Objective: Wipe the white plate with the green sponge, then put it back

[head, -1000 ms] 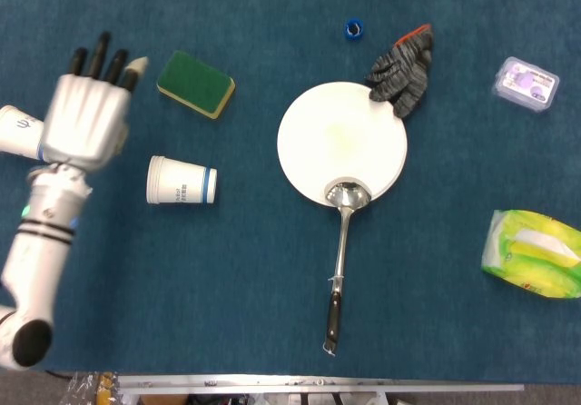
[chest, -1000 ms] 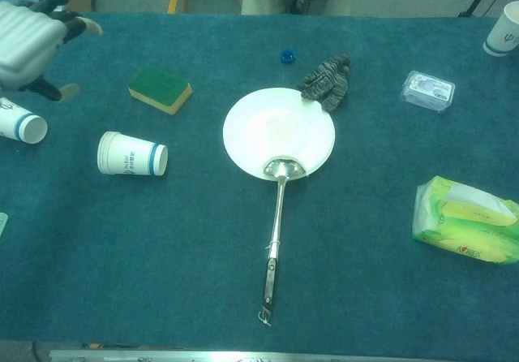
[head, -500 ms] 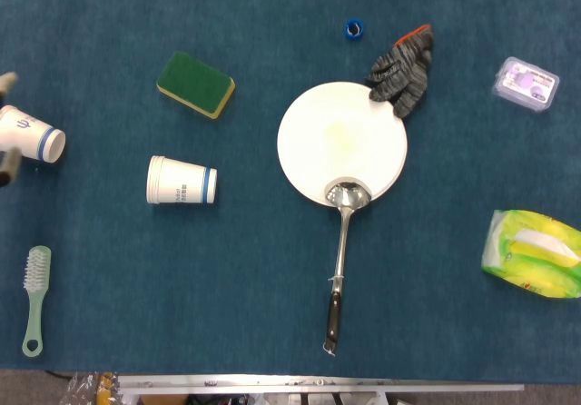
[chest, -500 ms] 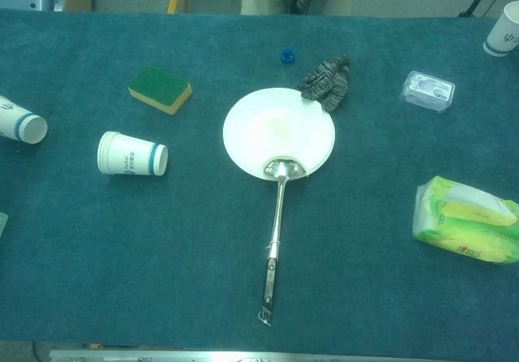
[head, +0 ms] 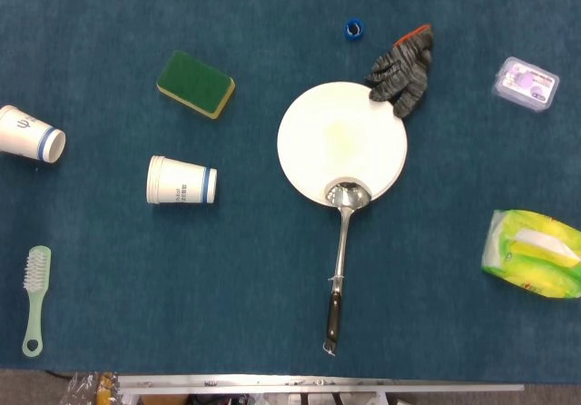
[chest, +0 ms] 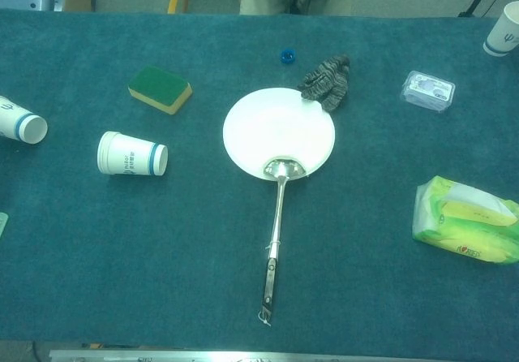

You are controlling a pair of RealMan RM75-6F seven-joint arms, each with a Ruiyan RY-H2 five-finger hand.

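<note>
Looking down through my head view, neither of my hands shows, so I cannot tell whether their fingers are apart or together. A second ago my left hand hung over the far left of the table beside the green sponge; half a second ago only a blurred trace of it sat at the left edge; now it is gone. The green sponge [head: 196,83] lies flat on the blue cloth, far and left of the white plate [head: 338,133], well apart from it and unmoved. A ladle [head: 341,242] rests its bowl on the plate's near rim, handle running toward the near edge. A grey glove [head: 402,71] overlaps the plate's far right rim. Two paper cups lie on their sides: one [head: 181,181] near the sponge, another [head: 31,133] at the left edge. A small brush [head: 34,299], hidden by my arm a second ago, lies at near left.

My chest view agrees: my hand, seen at far left a second ago, is out of sight. The sponge [chest: 160,89], plate [chest: 276,122] and ladle [chest: 276,224] sit exactly as before.
</note>
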